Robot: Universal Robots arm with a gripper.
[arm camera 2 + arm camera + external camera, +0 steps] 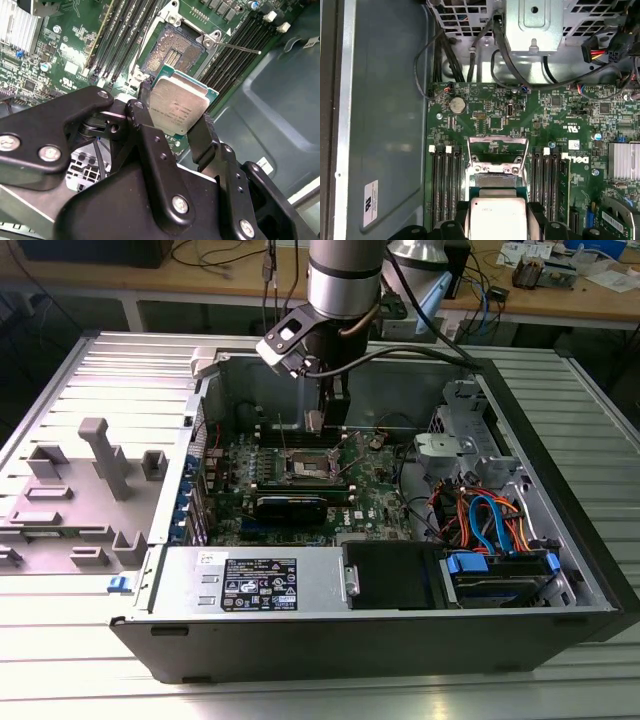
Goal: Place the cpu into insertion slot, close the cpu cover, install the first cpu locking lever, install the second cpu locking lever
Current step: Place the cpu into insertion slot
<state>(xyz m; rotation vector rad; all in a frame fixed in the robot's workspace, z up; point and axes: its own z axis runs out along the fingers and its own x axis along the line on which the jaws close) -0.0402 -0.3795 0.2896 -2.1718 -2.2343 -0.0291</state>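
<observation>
**CPU pinched in the end effector, hanging over the open socket**

The cpu (180, 102) is clamped by two opposite edges, with the end effector (174, 114) closed onto it and nothing else. My guess is the edge grip keeps the underside clear so it can drop in flat. The insertion slot (172, 50) sits just past it with its contacts bare. The chip is close above, looks offset toward one edge, and isn't seated yet. In the first wrist view the cpu cover (498, 138) is swung up out of the way. A thin locking lever (240, 48) sticks out unlatched. All of this is inside the open computer case (400, 640) on the counter (60, 670).
</observation>
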